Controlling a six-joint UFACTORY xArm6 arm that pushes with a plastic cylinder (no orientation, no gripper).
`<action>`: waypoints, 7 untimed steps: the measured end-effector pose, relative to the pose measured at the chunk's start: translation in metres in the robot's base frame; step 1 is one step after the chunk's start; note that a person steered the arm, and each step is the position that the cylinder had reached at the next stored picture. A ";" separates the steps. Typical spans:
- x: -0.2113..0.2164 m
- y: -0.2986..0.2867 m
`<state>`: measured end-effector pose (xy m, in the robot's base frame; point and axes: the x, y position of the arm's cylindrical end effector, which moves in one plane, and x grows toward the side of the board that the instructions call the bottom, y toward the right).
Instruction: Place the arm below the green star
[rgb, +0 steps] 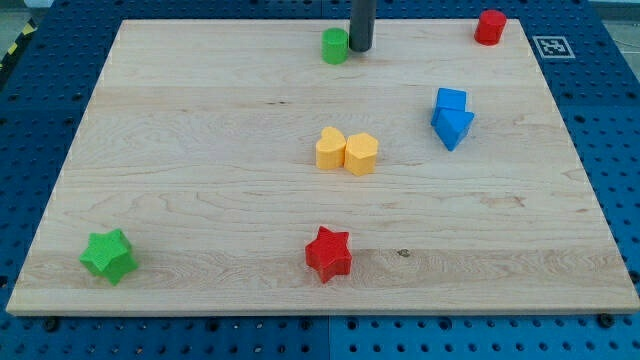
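The green star (108, 255) lies near the view's bottom left corner of the wooden board (200, 150). My tip (359, 48) is at the view's top centre, right beside a green cylinder (335, 45) on its right side. The tip is far from the green star, up and to the view's right of it.
A red star (328, 253) sits at the bottom centre. Two yellow blocks (347, 151) touch each other in the middle. Two blue blocks (452, 117) sit together at the right. A red cylinder (490, 26) stands at the top right.
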<state>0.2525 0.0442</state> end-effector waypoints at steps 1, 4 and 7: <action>0.000 -0.026; -0.020 -0.046; -0.020 -0.052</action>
<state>0.2322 -0.0079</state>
